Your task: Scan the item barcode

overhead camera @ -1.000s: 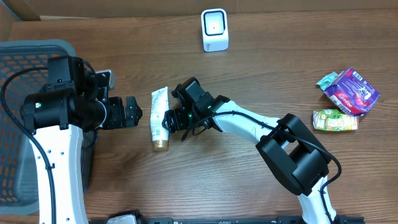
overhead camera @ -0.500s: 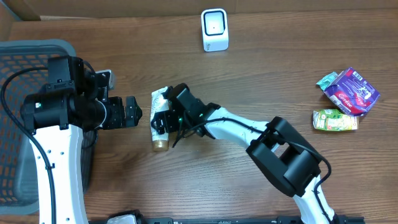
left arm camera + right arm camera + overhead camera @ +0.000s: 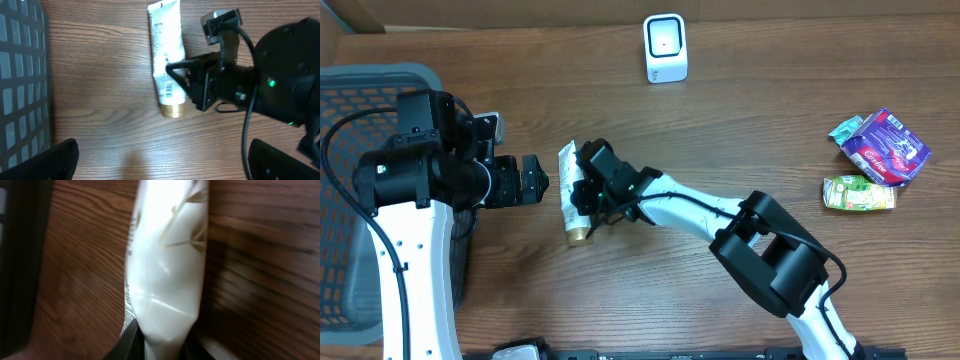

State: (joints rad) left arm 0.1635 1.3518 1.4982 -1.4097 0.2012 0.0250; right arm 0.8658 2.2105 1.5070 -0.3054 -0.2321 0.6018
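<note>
Tube, white with a gold cap, lies flat on the surface between the two arms, cap end toward the near edge. The scanner stands well apart at the far edge. Right claw pinches the tube across its lower body, just above the cap. The right wrist view shows the walls drawn in between the fingers. Left claw hangs spread wide beside the tube, holding nothing. Barcode faces up near the cap end, close beside the pinch. Assessment: the tube appears light and soft-walled, yielding under pressure, and its glossy skin may slip. The body is likely firmest at the shoulder by the cap and weakest toward the crimped end. The present hold looks suitably placed, provided the fingers stay off the barcode. A moderate squeeze should be enough. A hard one risks buckling the printed face and spoiling the read.
</note>
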